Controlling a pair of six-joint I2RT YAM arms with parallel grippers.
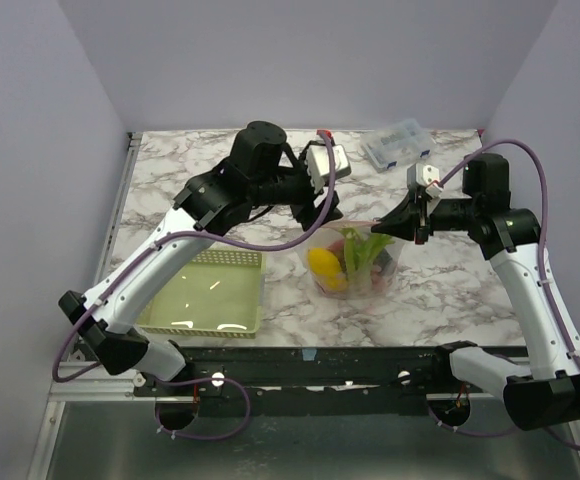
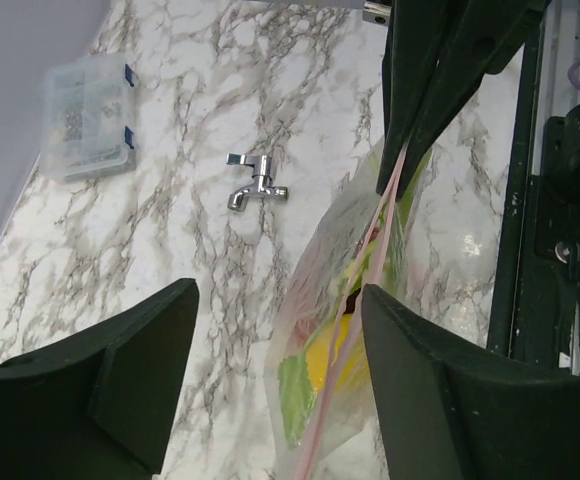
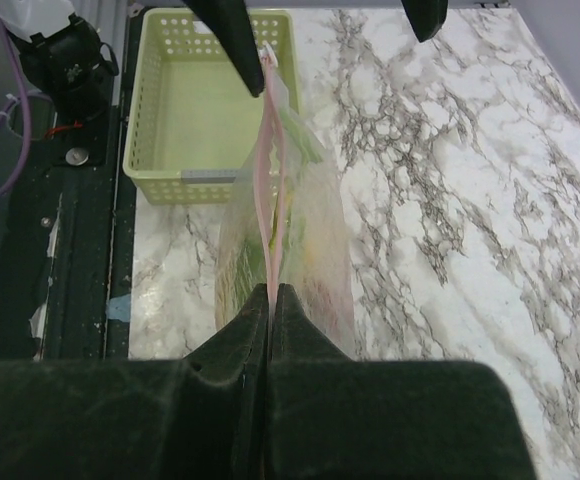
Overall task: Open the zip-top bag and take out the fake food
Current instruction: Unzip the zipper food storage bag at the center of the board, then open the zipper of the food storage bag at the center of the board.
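The right gripper point(image 3: 270, 292) clamps the zip-top bag point(image 3: 315, 250); left gripper point(image 2: 277, 295) gapes beside it

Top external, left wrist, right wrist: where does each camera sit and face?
Top external: above, behind the arms, looking down on the table; left arm, right arm show.
Left wrist: on the left arm, facing the zip-top bag past the open left gripper.
Right wrist: faces the basket over the right gripper, shut on the bag.
All three share the bag.
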